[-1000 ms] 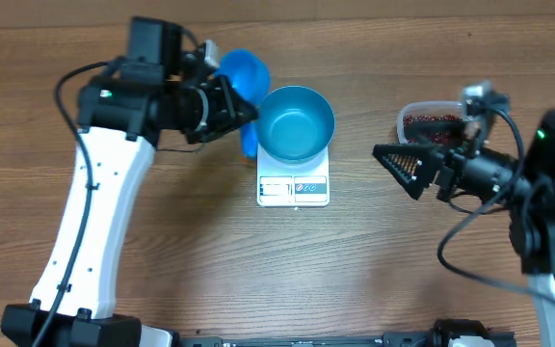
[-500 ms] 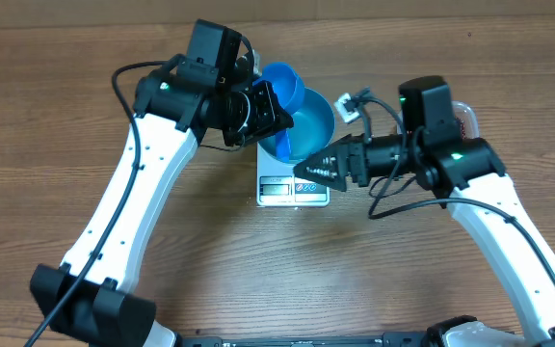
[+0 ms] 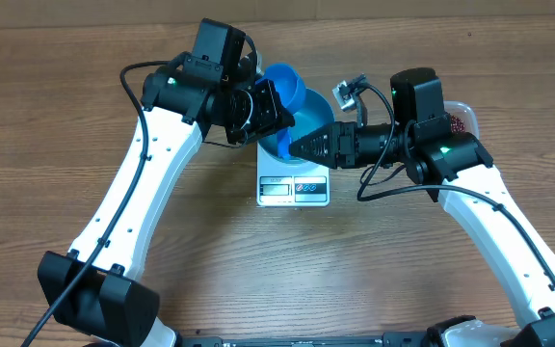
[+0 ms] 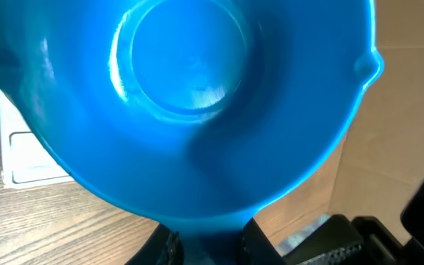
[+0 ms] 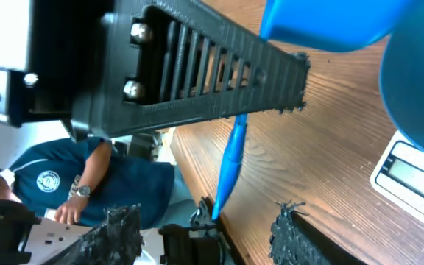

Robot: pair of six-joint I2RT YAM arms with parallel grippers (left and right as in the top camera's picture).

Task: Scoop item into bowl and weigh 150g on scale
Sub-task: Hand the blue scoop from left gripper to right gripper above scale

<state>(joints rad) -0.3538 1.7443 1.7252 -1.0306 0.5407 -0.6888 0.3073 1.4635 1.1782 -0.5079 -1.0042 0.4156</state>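
My left gripper (image 3: 266, 111) (image 4: 210, 241) is shut on the handle of a small blue scoop (image 3: 283, 85) (image 4: 190, 96), which hangs over the back-left rim of the blue bowl (image 3: 318, 116) (image 5: 422, 88). The scoop's inside looks bare. The bowl stands on the white scale (image 3: 294, 189) (image 5: 418, 173). My right gripper (image 3: 295, 147) (image 5: 205, 221) reaches left across the bowl's front, its fingers apart and nothing gripped; a thin blue strip (image 5: 230, 165) shows in the gap ahead. The beans (image 3: 462, 123) barely show in the clear tub behind the right arm.
The clear tub (image 3: 459, 108) sits at the right, mostly covered by the right arm. The left gripper's slotted finger (image 5: 197, 66) crosses close above in the right wrist view. A person in a blue shirt (image 5: 87, 188) is beyond the table edge.
The right arm swung left from beside the tub to the bowl, its jaws narrowing. The left arm carried the scoop right, over the bowl's rim.
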